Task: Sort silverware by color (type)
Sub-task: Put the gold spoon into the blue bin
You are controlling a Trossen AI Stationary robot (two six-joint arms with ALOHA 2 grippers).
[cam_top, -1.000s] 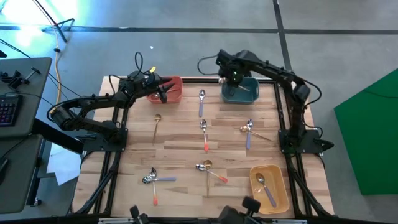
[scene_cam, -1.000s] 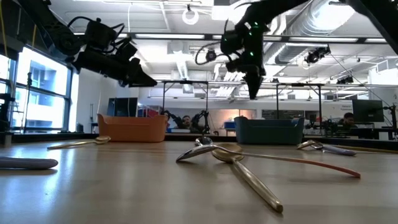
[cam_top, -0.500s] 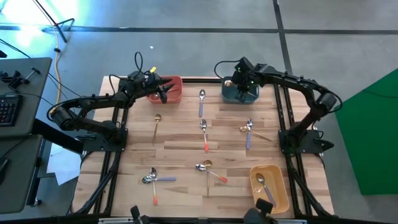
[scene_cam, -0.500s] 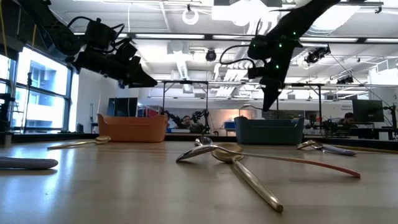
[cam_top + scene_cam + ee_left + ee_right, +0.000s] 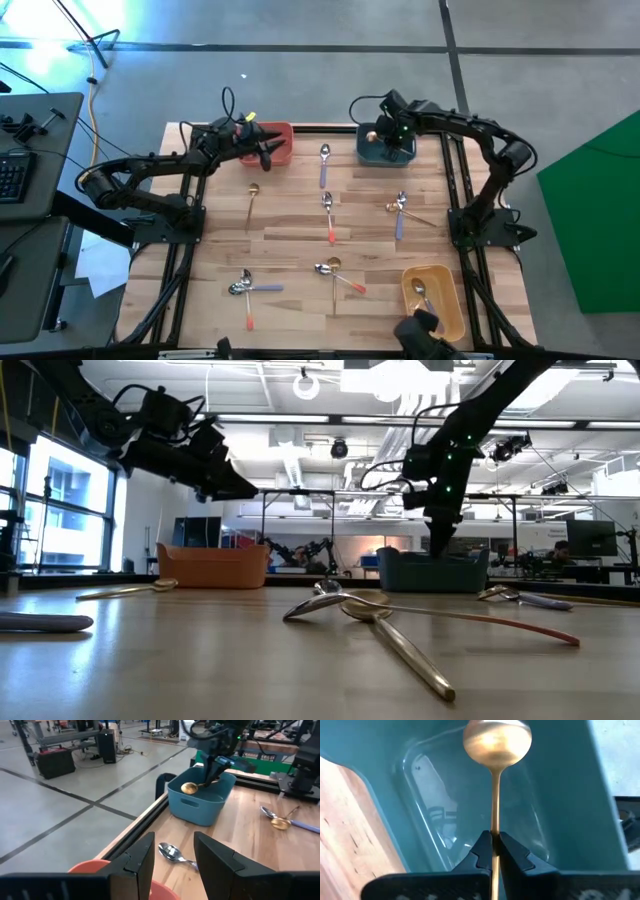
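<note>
High view: the right gripper (image 5: 393,135) has sunk a little over the last second and hangs right over the teal bin (image 5: 386,146), at about one o'clock on the table (image 5: 300,240). It is clamped on the handle of a gold spoon (image 5: 495,750), whose bowl now hangs just inside the bin's nine o'clock rim while the handle sits above the bin's inside. By my reading the carry is done and only the release is left; opening the fingers should drop this spoon in. The left gripper (image 5: 262,148) has edged slightly toward three o'clock and hovers over the coral bin (image 5: 283,132) at eleven o'clock, fingers (image 5: 142,857) parted and holding nothing. Other spoons lie scattered on the boards, so most of the sorting remains.
</note>
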